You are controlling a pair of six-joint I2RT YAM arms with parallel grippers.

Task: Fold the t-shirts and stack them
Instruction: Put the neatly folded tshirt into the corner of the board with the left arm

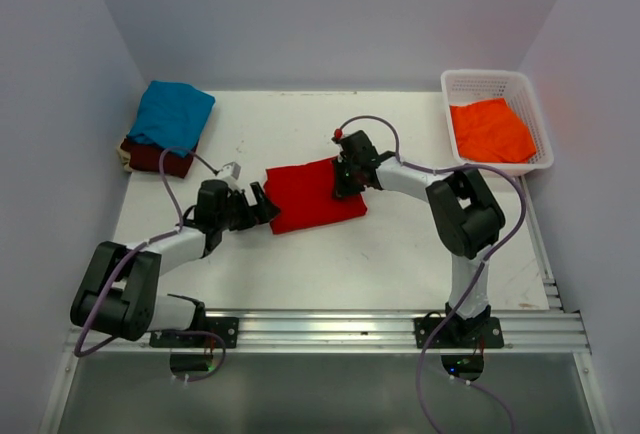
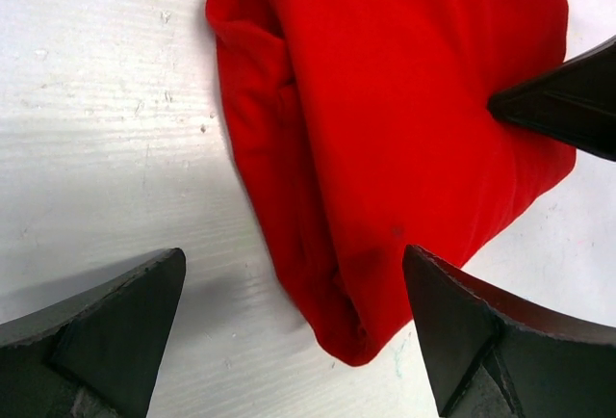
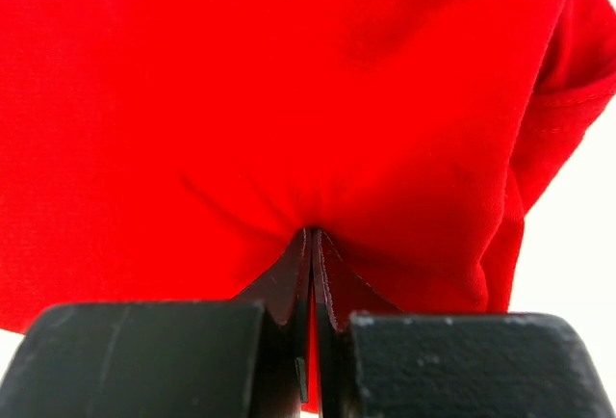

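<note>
a bright red t-shirt (image 1: 315,194) lies folded into a rough rectangle at the middle of the table (image 1: 400,254), between the two arms, its layers bunched and rolled along the left edge. the right gripper (image 1: 345,178) is clamped tight on a pinch of cloth at the shirt's far right side, and the fabric puckers into the closed jaws. the hold appears meant to pin or steer that side while the fold is tidied. the left gripper (image 1: 265,204) stands spread as wide as it goes at the shirt's near left corner and holds nothing. one finger hangs over the cloth and the other over bare tabletop, seemingly placed either to take the rolled edge or to back away from it. at the far left corner of the table a teal blue t-shirt (image 1: 172,114) sits folded on top of a dark maroon t-shirt (image 1: 158,159). this looks like the start of the stack, and it is likely where the red one is bound. at the far right, well apart from both grippers, a white lattice basket (image 1: 484,75) holds a crumpled orange t-shirt (image 1: 490,131), not yet folded. nothing else shows inside the basket.
</note>
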